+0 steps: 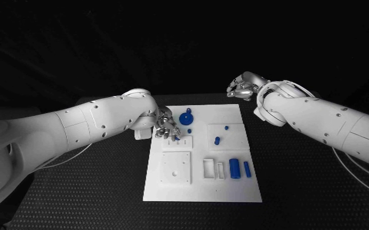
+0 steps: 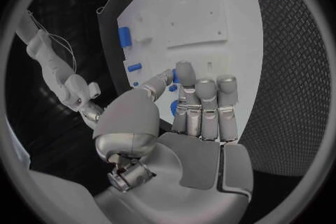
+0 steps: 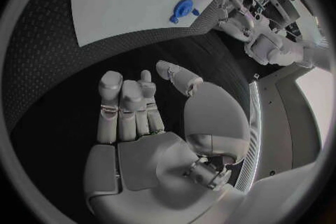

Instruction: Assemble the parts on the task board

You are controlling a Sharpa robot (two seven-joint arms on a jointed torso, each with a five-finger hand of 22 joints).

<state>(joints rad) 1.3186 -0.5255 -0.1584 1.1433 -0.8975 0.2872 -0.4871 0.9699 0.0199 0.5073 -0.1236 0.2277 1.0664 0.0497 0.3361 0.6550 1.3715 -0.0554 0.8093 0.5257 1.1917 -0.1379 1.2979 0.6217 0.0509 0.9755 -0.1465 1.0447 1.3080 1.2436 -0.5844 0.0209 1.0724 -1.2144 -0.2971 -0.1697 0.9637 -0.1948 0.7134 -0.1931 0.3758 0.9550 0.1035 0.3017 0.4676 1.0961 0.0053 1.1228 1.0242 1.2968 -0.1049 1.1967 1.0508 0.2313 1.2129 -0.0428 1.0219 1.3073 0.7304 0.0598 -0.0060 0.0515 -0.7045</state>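
Head view: the white task board [image 1: 201, 184] lies in the middle of the black bench [image 1: 85, 198], long side running away from the robot. The left hand [image 1: 166, 126] hangs over the board's far left part, fingers curled down over a small blue part [image 1: 176, 137] beside a raised white fixture. I cannot tell from here whether the fingertips pinch it or only touch it. Just beyond the hand sits a round blue knob [image 1: 186, 117]. Two small blue pegs [image 1: 217, 140] stand in the right-hand panel, and a thick blue cylinder [image 1: 234, 168] and a thin blue rod [image 1: 247, 169] lie side by side near the front right, long axes pointing away from the robot. The right hand [image 1: 241, 88] is held up past the board's far right corner, well apart from every part, fingers loosely curled on nothing.

Left wrist view: the left hand [image 2: 189, 109] shows its fingers side by side and stretched toward the board, thumb reaching across to them. A small blue part [image 2: 174, 76] shows between thumb tip and fingertip; it looks pinched, though that is my reading. The board lies straight ahead of the fingers, so the left hand is plainly the nearer one for the next placement.

Right wrist view: the right hand [image 3: 143, 109] is bent in slightly, holding nothing, past the bench's far edge; the board's edge and round knob [image 3: 183, 8] lie well ahead of it.

No writing or labels can be read anywhere.
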